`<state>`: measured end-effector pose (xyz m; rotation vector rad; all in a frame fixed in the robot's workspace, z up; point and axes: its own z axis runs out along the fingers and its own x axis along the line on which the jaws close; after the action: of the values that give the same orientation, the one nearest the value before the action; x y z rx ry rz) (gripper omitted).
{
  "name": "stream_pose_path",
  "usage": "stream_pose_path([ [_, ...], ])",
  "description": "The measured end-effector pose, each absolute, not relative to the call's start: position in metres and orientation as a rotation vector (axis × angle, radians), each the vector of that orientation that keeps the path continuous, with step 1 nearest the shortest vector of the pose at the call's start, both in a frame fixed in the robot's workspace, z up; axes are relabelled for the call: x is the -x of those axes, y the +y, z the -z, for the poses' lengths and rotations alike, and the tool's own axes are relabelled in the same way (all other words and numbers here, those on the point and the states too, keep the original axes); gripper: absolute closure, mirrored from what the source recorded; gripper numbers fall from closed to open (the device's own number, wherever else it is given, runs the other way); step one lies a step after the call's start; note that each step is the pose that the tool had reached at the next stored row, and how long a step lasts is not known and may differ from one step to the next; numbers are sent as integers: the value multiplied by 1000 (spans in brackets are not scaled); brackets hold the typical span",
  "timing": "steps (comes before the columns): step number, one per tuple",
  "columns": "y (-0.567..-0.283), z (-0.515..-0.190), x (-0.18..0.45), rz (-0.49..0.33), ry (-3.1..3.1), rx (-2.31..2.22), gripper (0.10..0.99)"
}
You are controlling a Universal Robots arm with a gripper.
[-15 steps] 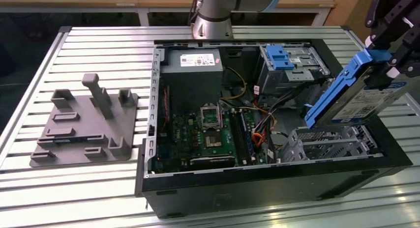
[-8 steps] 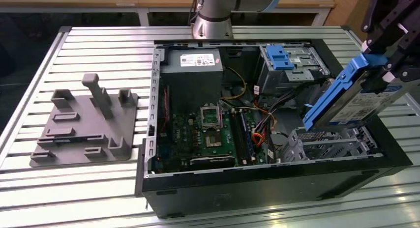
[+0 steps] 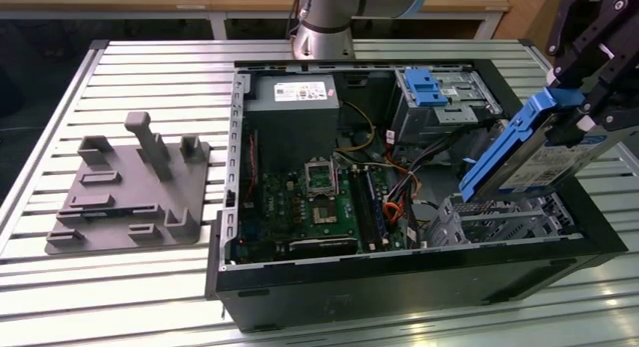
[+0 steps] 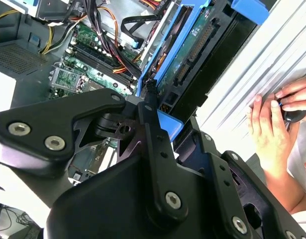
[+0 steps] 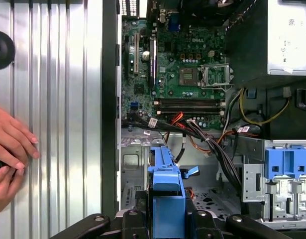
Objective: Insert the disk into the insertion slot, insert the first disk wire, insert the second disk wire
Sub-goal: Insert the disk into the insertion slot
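Note:
In the exterior view my gripper (image 3: 584, 111) is shut on the disk (image 3: 544, 166), a grey drive with a white label in a bright blue carrier. It hangs tilted, its lower end just above the insertion slot (image 3: 499, 218), a perforated silver cage in the open computer case's near right corner. In the second wrist view the black fingers (image 4: 152, 99) clamp the blue carrier's edge, and the disk (image 4: 190, 47) shows its connector side. In the first wrist view the disk's carrier (image 5: 165, 181) points toward the insertion slot (image 5: 134, 167). Loose wires (image 5: 207, 142) lie beside the cage.
A taller cage with a blue latch (image 3: 429, 89) stands at the case's back right. The motherboard (image 3: 319, 205) and power supply (image 3: 292, 89) take up the case's left half. A grey fixture plate (image 3: 130, 190) lies on the slatted table. A person's hands (image 5: 11, 147) rest beside the case.

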<state>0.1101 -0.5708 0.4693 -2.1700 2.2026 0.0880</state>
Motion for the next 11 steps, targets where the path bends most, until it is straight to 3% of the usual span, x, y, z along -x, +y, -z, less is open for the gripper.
stream_pose_path([
  [11,-571,-462,-112,-88,2203,2170,722],
])
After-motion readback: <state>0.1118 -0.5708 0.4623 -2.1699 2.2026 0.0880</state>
